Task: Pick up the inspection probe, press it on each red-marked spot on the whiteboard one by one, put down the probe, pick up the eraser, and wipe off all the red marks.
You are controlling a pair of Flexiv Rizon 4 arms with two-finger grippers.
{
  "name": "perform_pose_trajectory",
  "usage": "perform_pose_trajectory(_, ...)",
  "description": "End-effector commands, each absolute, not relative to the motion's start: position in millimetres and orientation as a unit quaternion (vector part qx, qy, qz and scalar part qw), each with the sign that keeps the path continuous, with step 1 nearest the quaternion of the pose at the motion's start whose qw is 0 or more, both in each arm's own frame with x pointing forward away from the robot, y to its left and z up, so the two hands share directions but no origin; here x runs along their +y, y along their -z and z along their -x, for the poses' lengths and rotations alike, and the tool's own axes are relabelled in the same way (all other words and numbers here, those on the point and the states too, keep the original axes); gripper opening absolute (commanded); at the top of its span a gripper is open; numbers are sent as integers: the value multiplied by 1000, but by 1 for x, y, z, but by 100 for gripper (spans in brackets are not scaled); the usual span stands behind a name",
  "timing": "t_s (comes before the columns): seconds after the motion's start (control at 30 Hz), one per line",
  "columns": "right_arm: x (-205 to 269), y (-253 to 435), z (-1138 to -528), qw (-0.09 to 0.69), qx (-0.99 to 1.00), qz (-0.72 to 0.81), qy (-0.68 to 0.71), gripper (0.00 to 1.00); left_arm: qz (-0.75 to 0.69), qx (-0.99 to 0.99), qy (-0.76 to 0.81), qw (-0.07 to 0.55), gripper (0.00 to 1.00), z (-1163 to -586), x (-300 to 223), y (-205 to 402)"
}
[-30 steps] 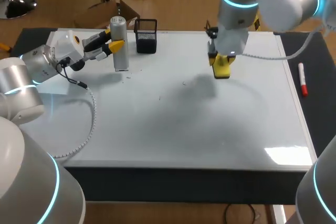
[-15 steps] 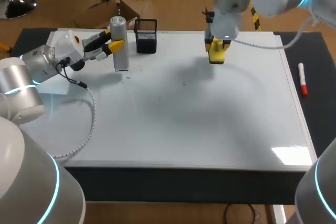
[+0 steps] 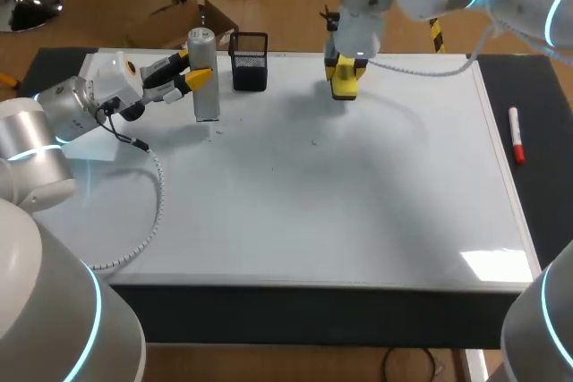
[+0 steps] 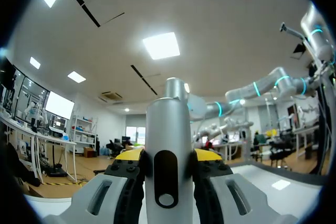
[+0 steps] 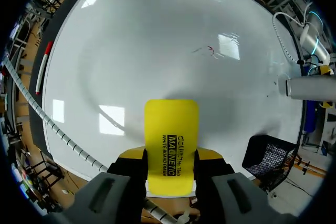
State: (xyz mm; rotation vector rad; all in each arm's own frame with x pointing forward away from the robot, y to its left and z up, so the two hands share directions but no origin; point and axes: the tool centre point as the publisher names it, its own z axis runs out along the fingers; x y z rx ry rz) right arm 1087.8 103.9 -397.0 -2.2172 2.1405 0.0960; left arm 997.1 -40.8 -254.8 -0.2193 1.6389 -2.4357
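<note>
The right gripper hangs over the far edge of the large white whiteboard, its two fingers drawn in on the flat yellow rectangular eraser, one finger on each long side; the eraser's long axis runs straight out along the fingers, and whether its tip touches the board cannot be told. Over on the left, the left gripper clamps the silver cylindrical inspection probe from both sides; the probe stands upright near the board's far left corner, just beside the black mesh basket. Now the key line: the faint red marks lie ahead of the eraser in the right wrist view; in the head view they sit toward the board's middle, nearer the robot and a little to the left of the right gripper. The right arm has the eraser, so the wipe looks like its job, though for now it is moving left along the far edge. A red marker pen lies off the board's right edge.
</note>
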Motion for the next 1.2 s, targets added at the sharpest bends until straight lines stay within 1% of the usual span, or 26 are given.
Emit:
perform_pose_trajectory(0.03,117,405,-1105,7,693,720,-43,0,75,554,823,99,0,-997,-41,253)
perform_pose_trajectory(0.27,130,414,-1113,16,694,719,-45,0,75,554,823,99,0,-997,-41,253)
perform_pose_trajectory(0.57,135,423,-1115,4,691,722,-36,0,75,554,823,99,0,-997,-41,253)
perform_pose_trajectory(0.7,135,421,-1116,-15,693,721,-15,0,75,554,823,99,0,-997,-41,253)
perform_pose_trajectory(0.73,136,421,-1116,-17,694,720,-15,11,75,554,823,99,0,-997,-41,253)
perform_pose_trajectory(0.77,135,420,-1117,-16,694,720,-16,47,75,554,823,99,0,-997,-41,253)
perform_pose_trajectory(0.8,134,420,-1118,-17,694,719,-16,100,75,554,823,99,0,-997,-41,253)
perform_pose_trajectory(1.07,129,414,-1116,-10,704,710,-13,100,75,554,823,99,0,-997,-41,253)
perform_pose_trajectory(1.2,125,404,-1112,24,715,698,-40,100,75,554,823,99,0,-997,-41,253)
